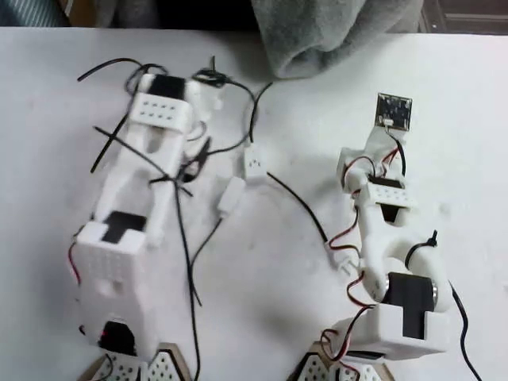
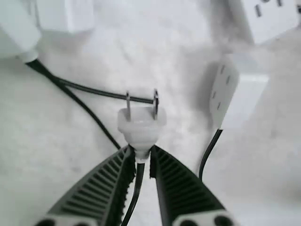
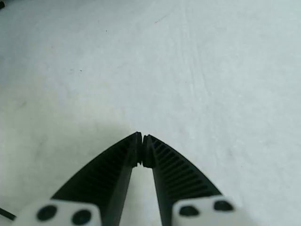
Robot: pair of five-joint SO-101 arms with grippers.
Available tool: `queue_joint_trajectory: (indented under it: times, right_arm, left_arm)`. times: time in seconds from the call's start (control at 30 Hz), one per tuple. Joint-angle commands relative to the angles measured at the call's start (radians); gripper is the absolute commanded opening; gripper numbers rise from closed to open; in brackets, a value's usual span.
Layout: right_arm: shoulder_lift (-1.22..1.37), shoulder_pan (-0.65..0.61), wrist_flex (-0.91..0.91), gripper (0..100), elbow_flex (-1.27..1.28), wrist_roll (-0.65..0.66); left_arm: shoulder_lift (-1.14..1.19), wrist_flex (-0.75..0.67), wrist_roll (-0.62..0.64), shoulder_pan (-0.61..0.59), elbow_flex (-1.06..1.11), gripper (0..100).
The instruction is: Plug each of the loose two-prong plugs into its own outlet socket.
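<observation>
The left gripper (image 2: 139,154) is clenched on a white two-prong plug (image 2: 141,126). Its ribbed fingers (image 2: 113,181) pinch the narrow neck just behind the plug's body. The two metal prongs stick straight out past the fingertips, away from the arm. The plug's own black cord (image 2: 134,197) trails back between the fingers.

Just beyond the prongs another black cord (image 2: 89,90) lies across the white table (image 2: 56,155). An outlet socket (image 2: 223,92) lies off to one side of the plug, apart from it, slotted face showing. A second socket (image 2: 277,16) sits farther out.

From above, two white sockets (image 1: 255,163) (image 1: 230,194) lie close together in the middle of the table, between the arms, with black cords looping around them. A grey cloth (image 1: 333,32) is bunched at the far edge.

The right gripper (image 3: 142,150) is clamped on nothing, fingertips touching, over bare table. Its arm (image 1: 389,262) is folded back on the right, well apart from the sockets.
</observation>
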Motion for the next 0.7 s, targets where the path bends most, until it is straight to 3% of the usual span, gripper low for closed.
queue_joint_trajectory:
  times: [0.0,0.47,0.67]
  right_arm:
    - [-0.004,-0.004,-0.004,1.9,-0.046,-0.003]
    - [-0.001,-0.004,-0.004,1.9,-0.046,-0.003]
    - [-0.001,-0.004,-0.004,1.9,-0.046,-0.003]
  left_arm:
    - [-0.074,-0.025,-0.046,-0.114,0.038,2]
    - [-0.071,-0.345,-0.319,-0.417,0.371,2]
    - [-0.071,-0.446,-0.439,-0.469,0.483,6]
